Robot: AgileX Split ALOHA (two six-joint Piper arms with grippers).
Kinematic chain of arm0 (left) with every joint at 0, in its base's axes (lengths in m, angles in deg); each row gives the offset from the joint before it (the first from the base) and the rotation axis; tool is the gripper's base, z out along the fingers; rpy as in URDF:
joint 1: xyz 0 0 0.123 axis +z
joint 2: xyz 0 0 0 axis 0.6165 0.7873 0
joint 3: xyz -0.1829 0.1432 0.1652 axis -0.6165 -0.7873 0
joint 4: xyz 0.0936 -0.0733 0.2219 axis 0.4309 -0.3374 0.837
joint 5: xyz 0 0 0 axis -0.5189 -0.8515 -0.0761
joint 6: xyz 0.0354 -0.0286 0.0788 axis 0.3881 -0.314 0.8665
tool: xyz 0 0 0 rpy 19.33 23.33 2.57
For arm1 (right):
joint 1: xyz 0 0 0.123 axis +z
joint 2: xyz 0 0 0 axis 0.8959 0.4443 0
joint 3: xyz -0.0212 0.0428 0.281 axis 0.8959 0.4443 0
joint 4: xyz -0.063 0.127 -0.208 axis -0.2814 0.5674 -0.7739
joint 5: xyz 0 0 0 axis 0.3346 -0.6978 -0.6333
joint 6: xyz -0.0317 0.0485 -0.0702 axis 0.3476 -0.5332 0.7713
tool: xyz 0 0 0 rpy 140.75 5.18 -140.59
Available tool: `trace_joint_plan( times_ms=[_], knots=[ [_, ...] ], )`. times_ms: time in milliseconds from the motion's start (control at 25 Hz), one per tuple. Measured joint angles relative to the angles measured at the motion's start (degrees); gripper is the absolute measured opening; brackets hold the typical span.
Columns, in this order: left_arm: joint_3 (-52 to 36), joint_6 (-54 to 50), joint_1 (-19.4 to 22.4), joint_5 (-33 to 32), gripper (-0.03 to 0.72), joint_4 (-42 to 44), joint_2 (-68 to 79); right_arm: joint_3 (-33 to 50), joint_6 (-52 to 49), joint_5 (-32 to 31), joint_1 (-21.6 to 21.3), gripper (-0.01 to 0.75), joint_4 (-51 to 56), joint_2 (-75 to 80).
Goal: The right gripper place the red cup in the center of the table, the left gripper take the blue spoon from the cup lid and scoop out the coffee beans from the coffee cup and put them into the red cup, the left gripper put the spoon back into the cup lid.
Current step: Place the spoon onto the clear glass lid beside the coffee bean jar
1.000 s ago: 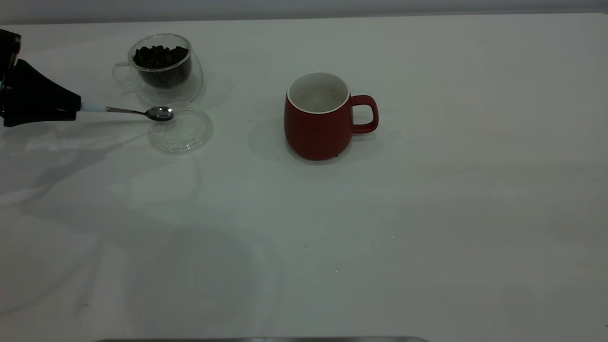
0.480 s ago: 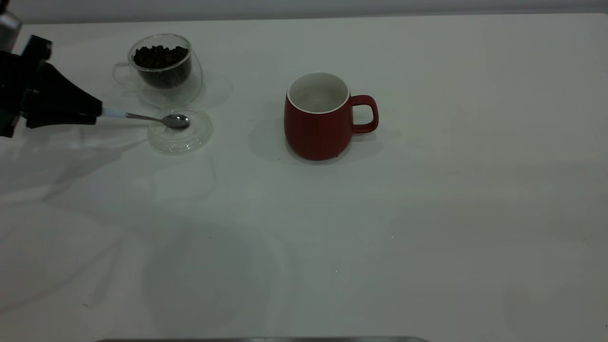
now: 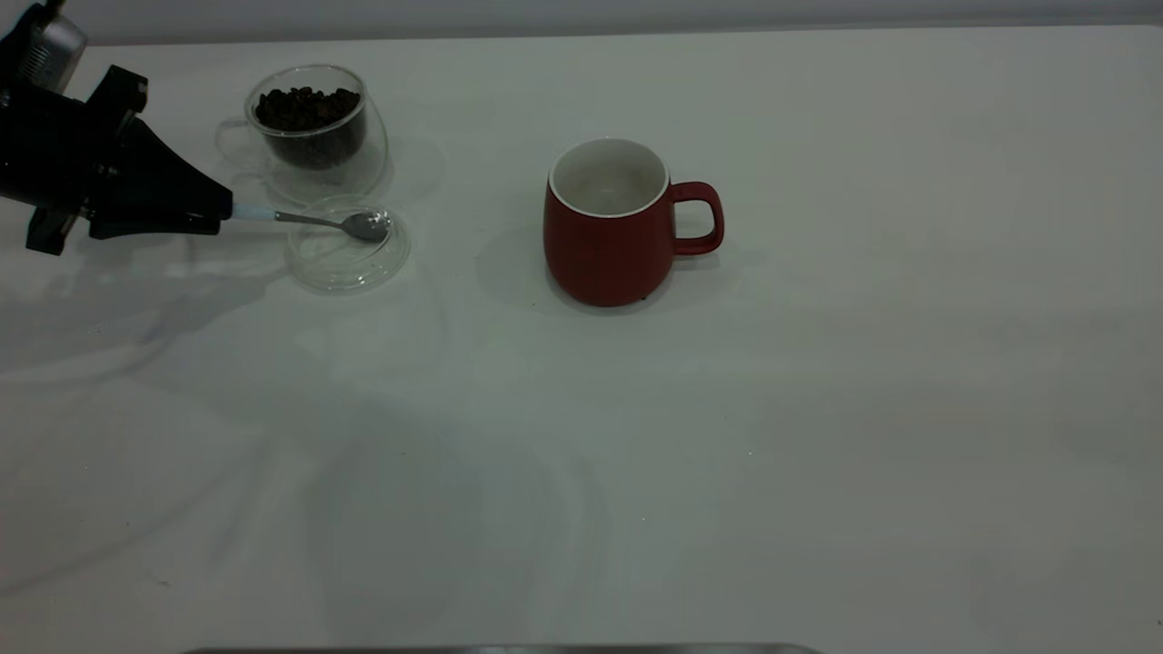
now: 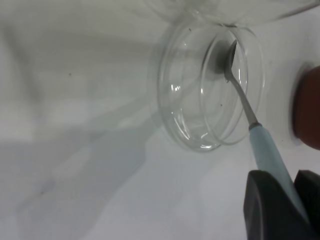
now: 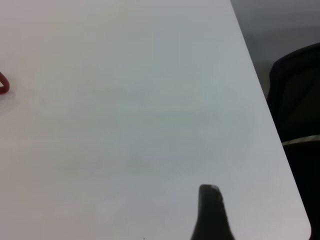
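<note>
Table [image 3: 818, 409], white, carries the red cup [image 3: 604, 241] near centre, handle at three o'clock. At ten o'clock stands the coffee cup [image 3: 309, 127], heaped with coffee beans [image 3: 304, 104]; the cup lid [image 3: 348, 247] lies just beside it. Left gripper [image 3: 218, 214] pinches the blue spoon [image 3: 313, 221], bowl over the lid. Right gripper [image 5: 210, 212]: jaws open.

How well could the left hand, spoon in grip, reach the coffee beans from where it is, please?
Probably well: the left hand holds the blue spoon over the cup lid, and the coffee cup stands open right behind, nothing between.
</note>
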Motion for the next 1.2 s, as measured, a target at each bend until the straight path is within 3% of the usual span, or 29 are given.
trace_joint_plan(
  times_ms=[400,520,680,1000,1200],
  knots=[
    [0.0,0.0,-0.7,-0.6,0.128,-3.9,3.3,0.0,0.0,0.0,0.0,0.568,0.0,0.0],
    [0.0,0.3,-0.7,-0.3,0.159,-4.7,3.9,0.0,0.0,0.0,0.0,0.568,0.0,0.0],
    [0.0,1.1,-0.7,2.3,0.275,-4.7,4.0,0.0,0.0,0.0,0.0,0.568,0.0,0.0],
    [0.7,2.6,-0.7,2.9,0.579,-4.0,4.0,0.0,0.0,0.0,0.0,0.568,0.0,0.0],
    [3.7,-1.0,-0.7,2.8,0.611,2.3,3.5,0.0,0.0,0.0,0.0,0.568,0.0,0.0]
  ],
)
